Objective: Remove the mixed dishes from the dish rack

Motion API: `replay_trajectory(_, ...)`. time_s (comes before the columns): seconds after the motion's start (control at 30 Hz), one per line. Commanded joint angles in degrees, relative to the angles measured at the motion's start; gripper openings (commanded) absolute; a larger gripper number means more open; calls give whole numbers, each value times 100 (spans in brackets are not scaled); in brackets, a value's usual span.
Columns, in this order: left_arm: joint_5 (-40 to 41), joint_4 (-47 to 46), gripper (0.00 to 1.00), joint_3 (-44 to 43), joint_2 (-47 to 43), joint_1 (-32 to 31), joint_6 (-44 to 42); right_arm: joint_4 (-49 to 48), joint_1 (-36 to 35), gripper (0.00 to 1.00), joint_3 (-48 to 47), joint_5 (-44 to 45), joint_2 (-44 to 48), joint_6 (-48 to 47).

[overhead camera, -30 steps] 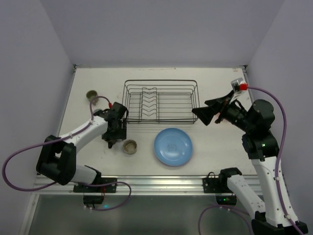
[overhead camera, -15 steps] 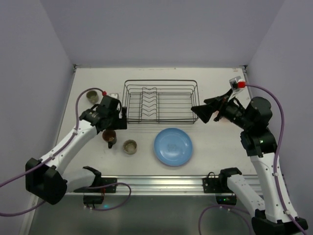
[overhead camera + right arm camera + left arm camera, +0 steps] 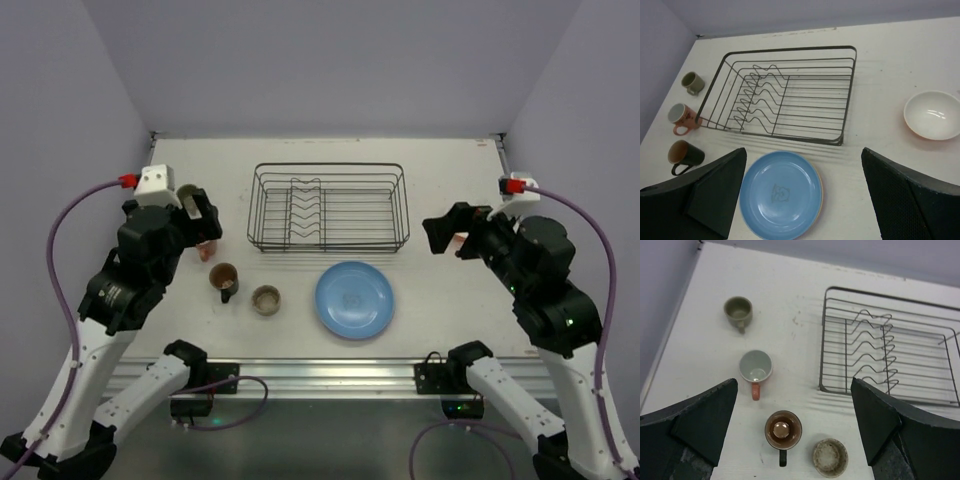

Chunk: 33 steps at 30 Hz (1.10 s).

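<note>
The black wire dish rack (image 3: 327,165) stands empty at mid-table; it also shows in the left wrist view (image 3: 823,340) and the right wrist view (image 3: 790,49). A blue plate (image 3: 353,299) (image 3: 781,194) lies in front of it, with a yellowish rim showing beneath. Left of the plate stand the beige cup (image 3: 266,299) (image 3: 830,457), the dark brown cup (image 3: 224,281) (image 3: 783,430), the pink cup (image 3: 756,367) and the olive-grey cup (image 3: 738,311). The orange bowl (image 3: 932,115) sits right of the rack. My left gripper (image 3: 794,385) is open and empty, high above the cups. My right gripper (image 3: 804,150) is open and empty, high above the right side of the table.
Pale walls enclose the table on the left, back and right. In the top view my raised left arm (image 3: 150,245) covers most of the pink and olive-grey cups, and my right arm (image 3: 510,250) covers the bowl. A metal rail (image 3: 320,372) runs along the near edge.
My left gripper has let go of the dark brown cup, now standing on the table, and has risen back to the left. My right gripper has drawn back to the right.
</note>
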State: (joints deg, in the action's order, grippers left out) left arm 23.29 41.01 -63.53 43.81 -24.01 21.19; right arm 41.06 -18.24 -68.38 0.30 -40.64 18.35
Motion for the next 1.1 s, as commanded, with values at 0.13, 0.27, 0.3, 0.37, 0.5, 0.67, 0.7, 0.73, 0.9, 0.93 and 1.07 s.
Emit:
replay_trajectory(0.13,1143,820,100,-722,-382,19,-264,1763,-145,99,-773,1622,302,-147)
replay_trajectory(0.27,1283,1102,100,-942,-803,28,-405,1914,-145,99,-633,1940,828,-314)
replay_trajectory(0.3,1292,1119,100,-960,-995,28,-475,1915,-136,99,-589,1852,960,-314)
replay_trajectory(0.37,1310,1207,100,-1021,-1294,19,-502,1915,-136,99,-466,1729,1294,-384)
replay_trajectory(0.5,1091,1435,100,-1056,-1708,19,-502,1959,-136,99,-369,1685,1716,-411)
replay_trajectory(0.67,1186,1726,100,-751,-2192,-16,-230,1967,-136,99,-246,1658,2104,-455)
replay_trajectory(0.7,1178,1673,100,-662,-2262,-7,-238,1959,-145,99,-220,1675,2148,-464)
replay_trajectory(0.73,1143,1629,100,-591,-2315,-7,-264,1950,-136,99,-211,1684,2218,-464)
replay_trajectory(0.9,1318,1375,100,-380,-2553,-16,-396,1871,-145,99,-158,1632,2245,-455)
replay_trajectory(0.93,1353,1339,100,-371,-2562,-16,-422,1871,-136,99,-184,1640,2193,-455)
replay_trajectory(1.07,1354,1225,100,-406,-2588,-16,-528,1844,-136,99,-202,1632,2131,-429)
